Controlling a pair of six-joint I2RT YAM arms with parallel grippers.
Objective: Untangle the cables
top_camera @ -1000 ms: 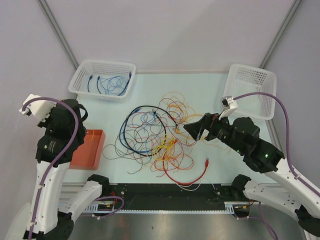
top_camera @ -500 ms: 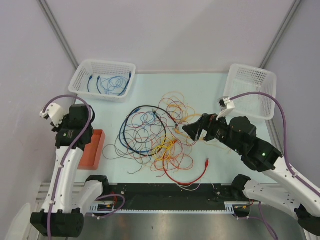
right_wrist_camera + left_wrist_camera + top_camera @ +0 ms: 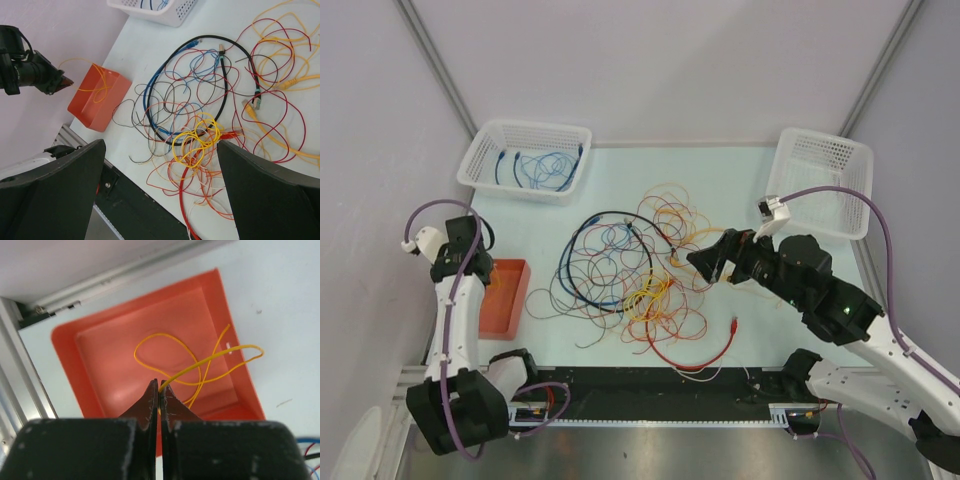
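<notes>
The cables [image 3: 630,270] lie in a loose tangle of red, blue, yellow, orange and black loops mid-table, also seen in the right wrist view [image 3: 210,100]. My left gripper [image 3: 159,385] is shut on a thin yellow wire [image 3: 200,371] and holds it over the orange tray [image 3: 65,360]. The wire's loops hang into the tray. The same gripper shows in the right wrist view [image 3: 66,81]. My right gripper [image 3: 160,190] is open and empty, above the right side of the tangle [image 3: 705,258].
The orange tray [image 3: 500,300] sits at the left table edge. A white basket [image 3: 480,140] at the back left holds blue cables [image 3: 545,168]. A second white basket [image 3: 825,180] stands at the back right. A thick red cable [image 3: 705,355] curves near the front edge.
My left arm has swung down and in toward the orange tray, with the yellow wire in its gripper. The right arm has barely moved.
</notes>
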